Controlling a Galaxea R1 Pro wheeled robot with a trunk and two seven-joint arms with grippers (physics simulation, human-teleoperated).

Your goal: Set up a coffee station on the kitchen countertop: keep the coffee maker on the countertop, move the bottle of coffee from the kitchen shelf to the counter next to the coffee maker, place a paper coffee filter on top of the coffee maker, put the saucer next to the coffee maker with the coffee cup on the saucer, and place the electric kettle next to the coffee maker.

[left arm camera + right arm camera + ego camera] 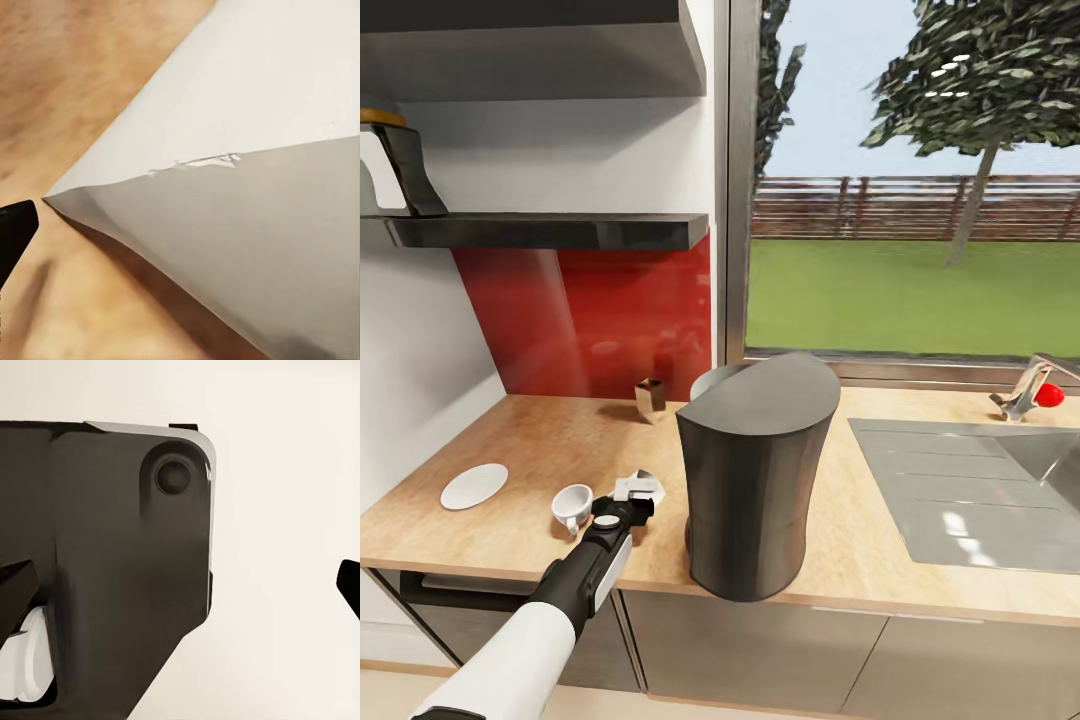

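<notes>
The tall dark grey coffee maker (750,480) stands near the front edge of the countertop (540,430). To its left lie the white coffee cup (572,505) and, further left, the saucer (473,486), apart from each other. My left gripper (632,497) is low over the counter between cup and coffee maker, at the off-white paper coffee filter (639,487). Up close the filter (225,187) lies on the wood, with one black fingertip (15,232) wide at its side; the gripper looks open. A small brown open-topped box stands by the red backsplash. My right gripper (180,585) is open, holding nothing.
A steel sink (970,490) and tap (1032,388) sit to the right under the window. A dark wall shelf (550,230) hangs at upper left, bearing the bottle of coffee cut off by the frame edge. A dark part of my own body (112,570) faces the right wrist camera.
</notes>
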